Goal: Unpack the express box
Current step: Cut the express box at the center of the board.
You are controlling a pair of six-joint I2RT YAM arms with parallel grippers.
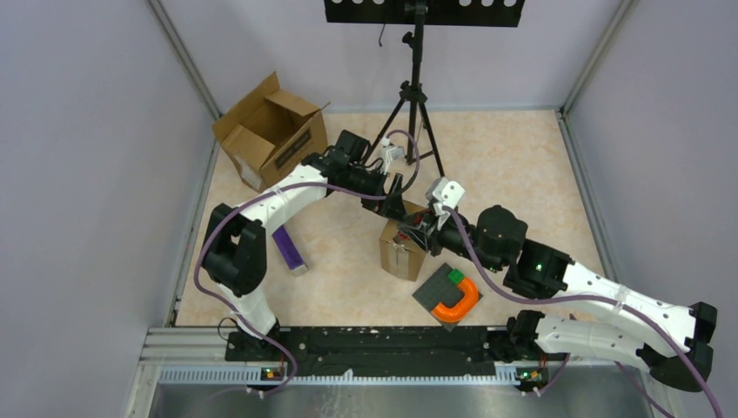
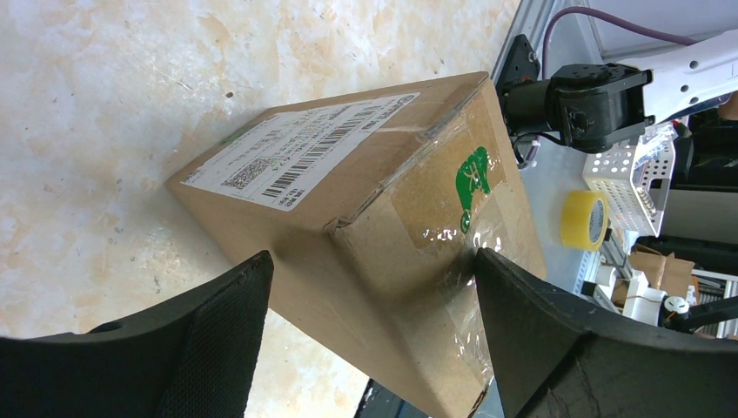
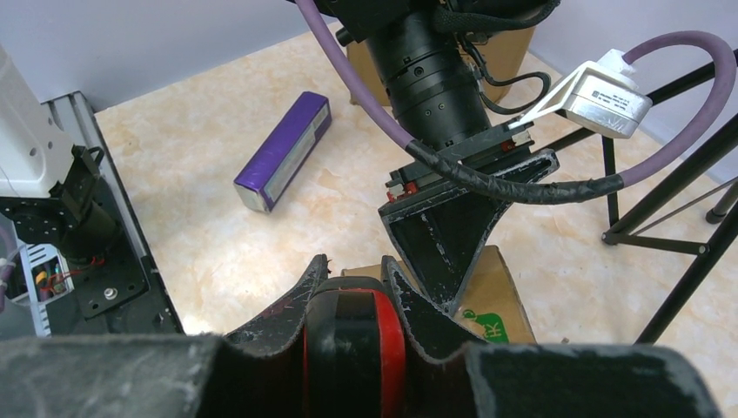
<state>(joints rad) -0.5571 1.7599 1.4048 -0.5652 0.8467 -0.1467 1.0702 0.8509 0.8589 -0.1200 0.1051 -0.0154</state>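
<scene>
Left wrist: spread left hand point(image 2: 374, 305) straddles sealed box point(image 2: 365, 226) bearing barcode label point(image 2: 296, 152), green logo point(image 2: 472, 178).

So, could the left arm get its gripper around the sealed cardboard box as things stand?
Probably yes. The left gripper is open, its fingers straddling the taped end of the sealed box with nothing gripped between them. The right gripper, holding a red-and-black tool, is close by and might crowd it.

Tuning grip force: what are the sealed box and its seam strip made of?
Box: brown corrugated cardboard by its look, matte, with a creased corner and a printed paper label. Seam strip: clear plastic tape, glossy, with glare and wrinkles over the green logo.
</scene>
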